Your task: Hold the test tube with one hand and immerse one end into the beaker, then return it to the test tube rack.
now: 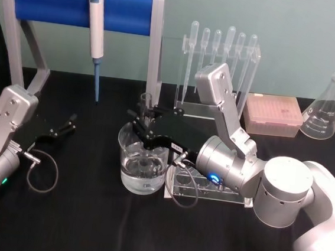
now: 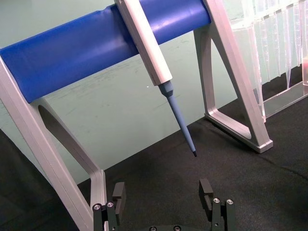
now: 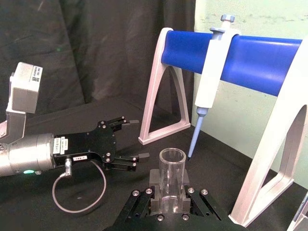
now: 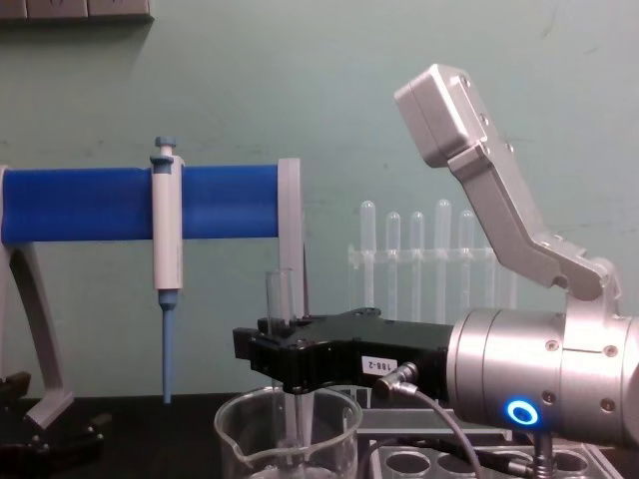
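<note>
**Tube at the beaker, return to the rack not yet made**

The right arm's flat black gripper point(image 1: 146, 117) sits just left of centre in the head view. Its fingers are clamped on the clear glass test tube with the flared rim point(image 3: 172, 166). They hold it upright a little below that rim, as the right wrist view shows at bottom centre.

The tube hangs over the wide clear glass beaker with a pouring spout point(image 1: 125, 168), which holds some clear liquid. In the chest view the tube's shaft runs down past the beaker's rim at the lower centre. Its rounded end is hard to make out through the glass, so I judge the dip to be under way or just made, not certainly finished.

The return is left: lifting the tube clear and setting it into the clear plastic rack with round holes point(image 4: 424, 462), just right of the beaker.

The left arm's black gripper point(image 2: 162, 195) rests at the head view's left edge on the black table cover. Its fingers are spread apart and hold nothing.
</note>
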{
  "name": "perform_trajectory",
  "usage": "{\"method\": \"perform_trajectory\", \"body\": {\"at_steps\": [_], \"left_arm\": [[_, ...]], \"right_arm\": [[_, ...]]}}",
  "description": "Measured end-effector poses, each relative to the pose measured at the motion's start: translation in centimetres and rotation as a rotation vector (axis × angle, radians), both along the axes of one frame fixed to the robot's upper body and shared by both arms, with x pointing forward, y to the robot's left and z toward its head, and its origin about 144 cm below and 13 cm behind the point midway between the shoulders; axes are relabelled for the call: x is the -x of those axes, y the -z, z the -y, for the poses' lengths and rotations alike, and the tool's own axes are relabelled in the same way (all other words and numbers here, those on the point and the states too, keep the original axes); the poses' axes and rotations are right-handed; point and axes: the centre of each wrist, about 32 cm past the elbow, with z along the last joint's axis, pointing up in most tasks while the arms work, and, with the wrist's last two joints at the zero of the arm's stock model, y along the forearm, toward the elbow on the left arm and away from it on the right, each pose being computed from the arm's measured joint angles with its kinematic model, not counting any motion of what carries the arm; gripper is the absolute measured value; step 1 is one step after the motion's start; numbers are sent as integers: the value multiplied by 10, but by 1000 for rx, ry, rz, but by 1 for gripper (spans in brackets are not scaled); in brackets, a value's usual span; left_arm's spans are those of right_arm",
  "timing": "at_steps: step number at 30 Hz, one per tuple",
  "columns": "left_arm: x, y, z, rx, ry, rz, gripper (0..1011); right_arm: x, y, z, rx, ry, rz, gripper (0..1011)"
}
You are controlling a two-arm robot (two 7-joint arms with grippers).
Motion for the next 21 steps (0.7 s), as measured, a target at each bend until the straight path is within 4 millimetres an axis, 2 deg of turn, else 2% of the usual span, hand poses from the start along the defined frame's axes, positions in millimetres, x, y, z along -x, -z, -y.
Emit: {"method": "perform_trajectory", "body": {"at_steps": [21], "left_arm": [[0,0,0,0,0,0,1000]], "right_arm": [[0,0,0,0,0,0,227]]}}
